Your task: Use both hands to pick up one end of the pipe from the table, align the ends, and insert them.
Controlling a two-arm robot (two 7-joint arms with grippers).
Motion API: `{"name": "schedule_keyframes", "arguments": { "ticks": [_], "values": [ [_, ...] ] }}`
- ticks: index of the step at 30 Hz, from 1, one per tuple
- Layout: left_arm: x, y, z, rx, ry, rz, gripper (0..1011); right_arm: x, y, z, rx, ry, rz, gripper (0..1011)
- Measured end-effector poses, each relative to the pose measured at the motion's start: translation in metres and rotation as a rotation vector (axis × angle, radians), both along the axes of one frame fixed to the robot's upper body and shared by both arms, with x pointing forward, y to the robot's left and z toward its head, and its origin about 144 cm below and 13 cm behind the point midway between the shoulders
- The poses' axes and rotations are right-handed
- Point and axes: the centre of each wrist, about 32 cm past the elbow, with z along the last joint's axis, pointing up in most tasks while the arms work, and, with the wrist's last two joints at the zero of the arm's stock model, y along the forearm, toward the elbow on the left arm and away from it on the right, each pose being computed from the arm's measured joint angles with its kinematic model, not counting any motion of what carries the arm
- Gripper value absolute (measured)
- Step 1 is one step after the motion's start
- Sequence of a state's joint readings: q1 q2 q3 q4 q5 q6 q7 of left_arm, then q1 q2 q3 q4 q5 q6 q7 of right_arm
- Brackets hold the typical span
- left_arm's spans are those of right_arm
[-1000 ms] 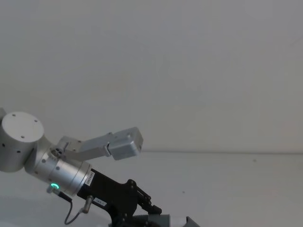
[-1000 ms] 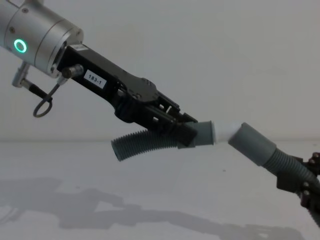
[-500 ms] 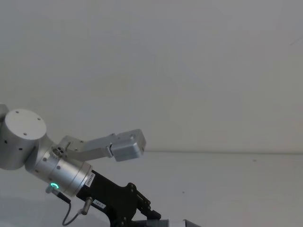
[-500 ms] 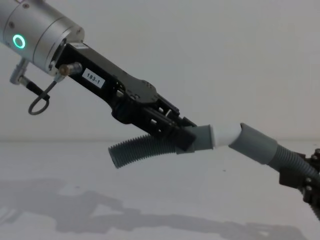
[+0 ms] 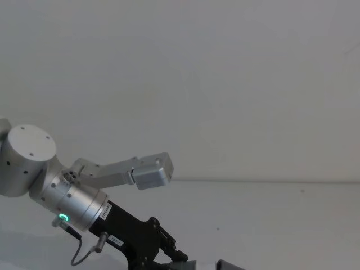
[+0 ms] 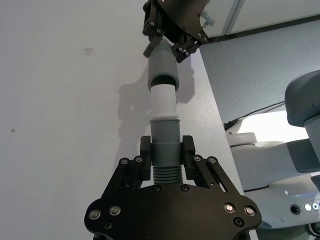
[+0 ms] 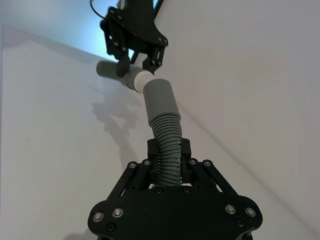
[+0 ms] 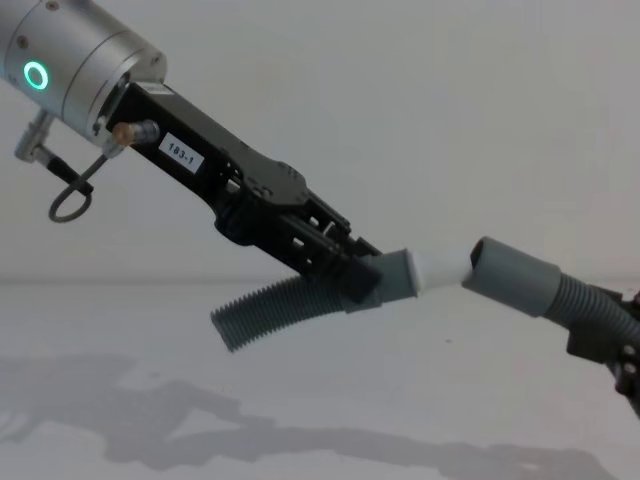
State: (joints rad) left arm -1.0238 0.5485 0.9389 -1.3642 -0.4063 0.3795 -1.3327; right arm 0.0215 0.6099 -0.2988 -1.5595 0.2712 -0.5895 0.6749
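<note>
Left gripper enters from the upper left of the chest view and slopes down toward the middle; its jaws are closed on the left hose, clamped where the ribs meet the grey collar; the ribbed tail hangs free behind the fingers, curving down and left, clear of the table. Right gripper sits at the lower right edge of the chest view; its jaws are closed on the ribbed body of the right hose, just behind the socket; the socket points up and left toward the other piece. The white tip projects from the collar; its end sits at the socket's mouth, just inside the rim as the left wrist view shows it; most of the white length is exposed. The two pieces are not in line; the chest view shows a shallow angle at the joint, and the right wrist view shows a clear bend there. Both pieces are held above the table, near the middle of the chest view; shadows lie on the surface below. The left arm's silver wrist carries a lit green ring; a thin cable loops beneath it; a label on the gripper body reads 183-1. In the head view the left arm stands at the lower left, with the gripper at the bottom edge.
</note>
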Motion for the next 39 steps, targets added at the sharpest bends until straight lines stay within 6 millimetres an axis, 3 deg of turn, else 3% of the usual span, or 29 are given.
{"name": "schedule_keyframes", "arguments": {
  "ticks": [16, 28, 39],
  "values": [
    [0.008, -0.004, 0.004, 0.021, 0.006, -0.015, 332, 0.007, -0.009, -0.011, 0.004, -0.189, 0.094, 212],
    [0.005, -0.005, 0.01, 0.048, -0.028, 0.001, 332, 0.006, -0.013, -0.016, -0.033, -0.228, 0.119, 212],
    [-0.001, -0.007, 0.015, 0.074, -0.047, 0.017, 332, 0.002, -0.006, -0.016, -0.035, -0.221, 0.041, 212]
  ]
}}
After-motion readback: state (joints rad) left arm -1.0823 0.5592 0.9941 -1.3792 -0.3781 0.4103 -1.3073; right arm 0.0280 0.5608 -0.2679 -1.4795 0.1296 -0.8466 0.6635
